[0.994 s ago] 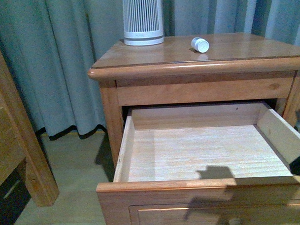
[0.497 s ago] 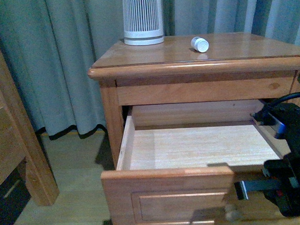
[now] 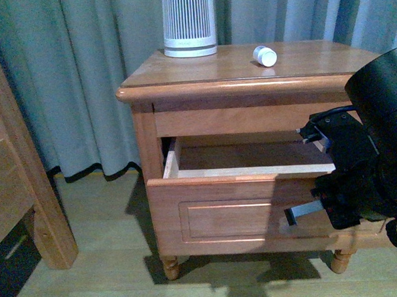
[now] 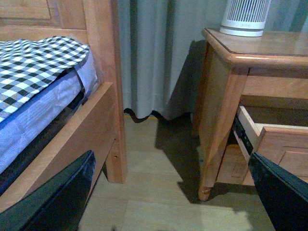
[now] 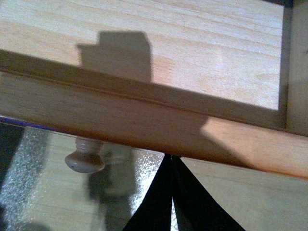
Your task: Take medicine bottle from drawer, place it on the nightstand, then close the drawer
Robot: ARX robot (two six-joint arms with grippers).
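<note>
**front view**
- nightstand [image 3: 183,90]: stands on turned feet against a grey-green curtain [image 3: 85,74].
- medicine bottle [image 3: 265,56]: lies on its side on the nightstand top, right of centre and well back from the front edge. Long axis slants from rear-left to front-right, with the wider cap end toward the camera.
- ribbed appliance [image 3: 189,25]: upright at the back of the top, apart from the medicine bottle and to its left.
- drawer [image 3: 220,216]: pulled out part-way, with a strip of pale inside showing above its front.
- right arm [image 3: 374,149]: black and bulky, in front of the drawer's right half.

**left wrist view**
- left gripper [image 4: 171,159]: black fingers [image 4: 57,197] spread wide with nothing between them, hanging over bare floor [image 4: 159,192].
- bed [image 4: 103,96]: wooden frame with a checked cover [image 4: 33,62], across the gap from the nightstand.
- drawer in this view: front corner juts out from the cabinet side.

**right wrist view**
- right gripper [image 5: 169,166]: fingers pressed together into one point, with tips at the edge of the drawer front.
- knob [image 5: 85,161]: round and pale, just beside the tips and not held.
- drawer inside: bare light wood carrying a blocky shadow.
</note>
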